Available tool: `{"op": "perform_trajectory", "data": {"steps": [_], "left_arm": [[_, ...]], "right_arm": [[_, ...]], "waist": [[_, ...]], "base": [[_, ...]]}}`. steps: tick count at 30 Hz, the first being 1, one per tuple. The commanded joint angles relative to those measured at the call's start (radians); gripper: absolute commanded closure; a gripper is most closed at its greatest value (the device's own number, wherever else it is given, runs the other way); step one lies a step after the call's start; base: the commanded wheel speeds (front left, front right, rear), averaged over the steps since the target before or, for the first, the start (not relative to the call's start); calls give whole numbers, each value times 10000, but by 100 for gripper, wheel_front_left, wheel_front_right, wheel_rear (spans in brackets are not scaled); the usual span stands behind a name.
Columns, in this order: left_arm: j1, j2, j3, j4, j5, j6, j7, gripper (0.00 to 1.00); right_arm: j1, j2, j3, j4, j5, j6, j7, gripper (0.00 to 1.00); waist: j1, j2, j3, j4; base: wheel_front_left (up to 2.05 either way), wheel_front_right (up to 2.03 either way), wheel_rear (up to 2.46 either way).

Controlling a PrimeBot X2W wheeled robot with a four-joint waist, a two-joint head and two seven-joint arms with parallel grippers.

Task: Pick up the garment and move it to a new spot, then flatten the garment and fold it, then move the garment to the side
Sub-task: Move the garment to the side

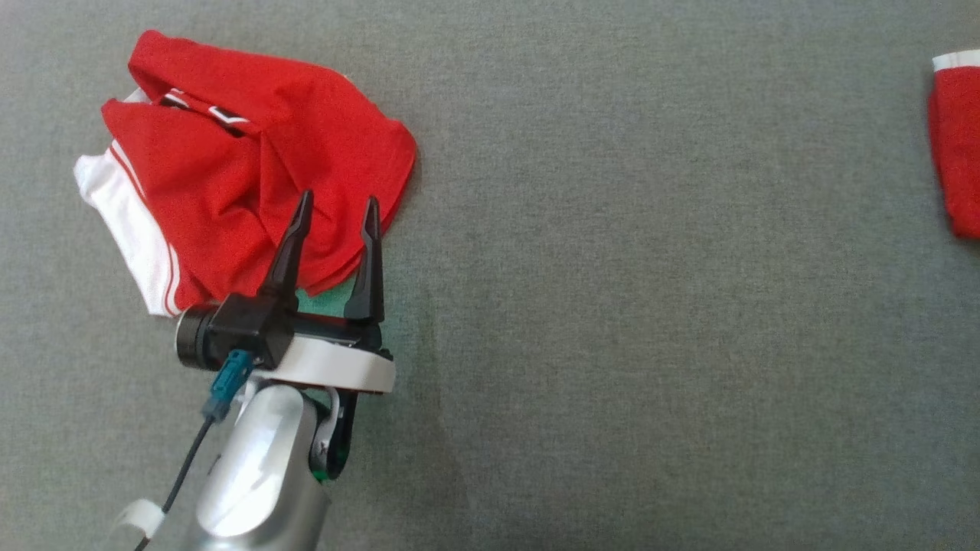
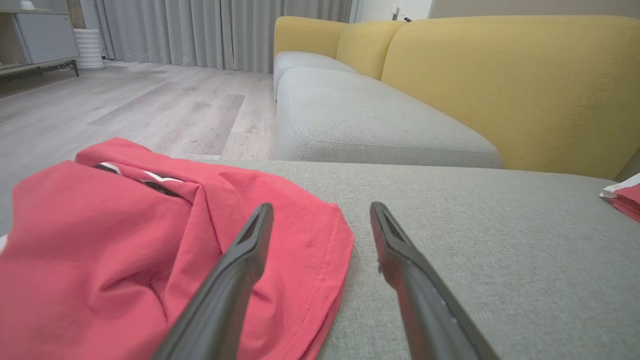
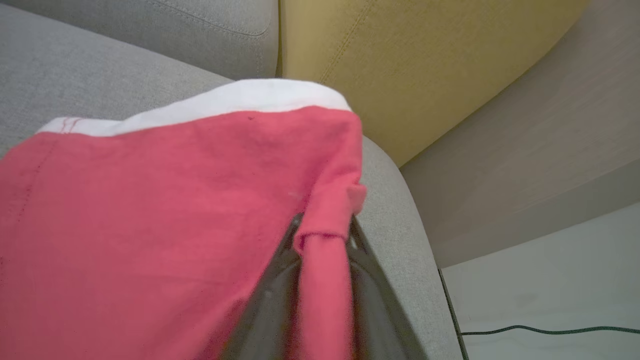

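**Red cloth at both ends of the cushion, one piece close to the edge**

Grey upholstery carries two pieces. The crumpled red garment [image 1: 230,176] lies at the robot's left on the grey cushion [image 1: 612,306], its white band [image 1: 130,229] turned outward. The left gripper [image 1: 339,199] hovers over the garment's near edge with its fingers spread apart and nothing between them.

Well apart, at the far right, a second red garment [image 1: 957,153] sits by the cushion's corner. In the right wrist view a fold of it lies between the fingers [image 3: 272,290] of the right gripper [image 3: 324,225]. Whether they are pressing on it or merely flank it, I cannot tell.

Risks, as I judge them:
- If that fold catches on a finger when the right arm draws away, the piece could be dragged off the corner toward the floor, where a cable [image 3: 525,330] runs.
- The left fingers, closing where they are, might pinch several layers at once (the heap is bunched there), so it could come up as a lump and be hard to flatten.

Writing: none can be read. A black-and-white marking [image 1: 222,116] shows in the folds, too small to make out.
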Motion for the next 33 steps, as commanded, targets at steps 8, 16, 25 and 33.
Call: {"op": "perform_trajectory", "data": {"steps": [8,16,25,33], "left_arm": [[-34,58,556,-336,36,-9,-80,0],[414,58,797,-493,129,48,-80,0],[1027,58,1085,-540,255,-33,-80,0],[1706,58,1111,-615,374,-80,-80,0]], "right_arm": [[-187,858,9,-809,213,-7,-1183,0],[185,2575,651,-2241,1400,-7,-2030,0],[2243,4622,1645,-4963,3058,-7,-2215,0],[4884,5121,1704,-6174,3787,-7,-2428,0]], "waist": [[-1,0,-832,-229],[-1,0,-1981,-464],[-1,0,-2766,-570],[-1,0,-2991,-584]], "base": [[0,0,0],[0,0,0],[0,0,0],[0,0,0]]}}
